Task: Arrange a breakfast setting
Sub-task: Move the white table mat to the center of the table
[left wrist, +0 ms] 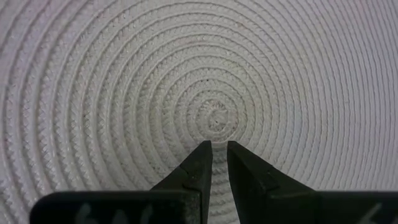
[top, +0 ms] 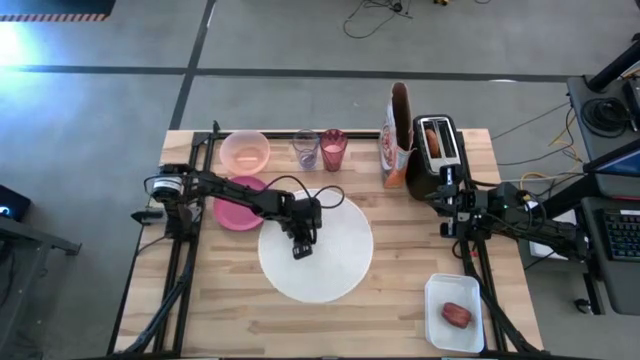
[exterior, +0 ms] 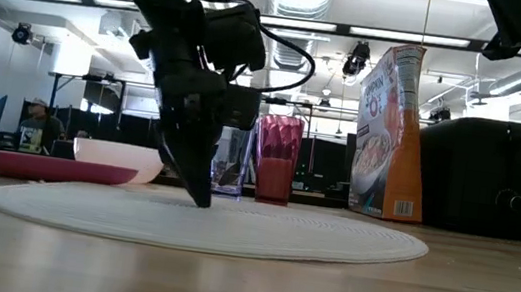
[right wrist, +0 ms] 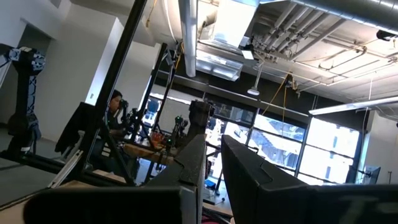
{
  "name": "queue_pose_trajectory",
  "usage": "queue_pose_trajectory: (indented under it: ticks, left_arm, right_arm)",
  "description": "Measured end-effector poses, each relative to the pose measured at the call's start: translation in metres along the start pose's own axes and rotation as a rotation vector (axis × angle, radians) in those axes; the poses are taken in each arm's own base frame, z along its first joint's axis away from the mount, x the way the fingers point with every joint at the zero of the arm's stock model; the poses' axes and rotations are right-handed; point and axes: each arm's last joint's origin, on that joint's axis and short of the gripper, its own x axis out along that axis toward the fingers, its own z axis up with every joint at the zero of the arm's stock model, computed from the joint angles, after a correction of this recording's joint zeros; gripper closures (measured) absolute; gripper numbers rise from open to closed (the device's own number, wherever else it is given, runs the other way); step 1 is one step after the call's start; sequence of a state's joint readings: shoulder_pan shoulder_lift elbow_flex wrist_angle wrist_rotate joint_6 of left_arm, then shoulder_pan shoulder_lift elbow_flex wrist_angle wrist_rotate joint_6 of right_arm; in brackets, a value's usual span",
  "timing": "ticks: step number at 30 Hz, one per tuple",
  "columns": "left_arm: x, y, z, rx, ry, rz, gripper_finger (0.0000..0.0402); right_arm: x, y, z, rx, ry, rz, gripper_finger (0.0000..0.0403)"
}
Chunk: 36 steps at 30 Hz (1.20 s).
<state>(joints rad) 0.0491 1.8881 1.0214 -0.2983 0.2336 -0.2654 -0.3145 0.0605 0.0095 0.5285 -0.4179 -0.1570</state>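
Observation:
A large white round woven mat [top: 335, 270] lies flat on the table's middle and also shows in the low view [exterior: 329, 238]. My left gripper [top: 300, 250] points down at the mat's middle, shut [left wrist: 219, 146]. The magenta plate [top: 232, 208] lies left of the mat, partly under my left arm. The pale pink bowl [top: 245, 152] and the pink cup [top: 333, 150] stand at the far edge. Small red food [top: 457, 316] lies in a white tray [top: 436, 290] at the near right. My right gripper [top: 447, 185] hangs shut and empty [right wrist: 213, 146] beside the toaster. The spoon is out of view. My left gripper comes from above, pointing down, with shut fingers. Its fingertips [exterior: 203, 199] meet the woven mat near its centre [left wrist: 214, 118]. The mat lies flat on the table.
A clear tumbler [top: 306, 150] stands between the bowl and the cup. A cereal box [top: 397, 135] and a black toaster [top: 436, 150] with something brown in a slot stand at the far right. Bare wood shows near the front edge.

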Motion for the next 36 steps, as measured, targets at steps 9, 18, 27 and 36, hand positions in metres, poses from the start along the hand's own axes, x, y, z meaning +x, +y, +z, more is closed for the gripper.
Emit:
queue_pose_trajectory:
  ticks: [9,18,27,36]
  left_arm:
    - [-0.002,0.015,0.01,0.025,-0.082,0.026,0.0363]
    - [-0.004,0.022,0.016,0.014,-0.133,0.027,0.0363]
    - [-0.004,0.022,0.019,0.023,-0.169,0.018,0.0363]
    - [-0.004,0.021,0.021,0.03,-0.185,-0.006,0.0363]
  right_arm:
    - [0.0,0.0,0.0,0.0,0.0,0.0,0.036]
    - [0.0,0.0,0.0,0.0,0.0,0.0,0.036]
    - [0.0,0.0,0.0,0.0,0.0,-0.001,0.036]
    - [0.0,0.0,0.0,0.0,0.0,0.0,0.036]
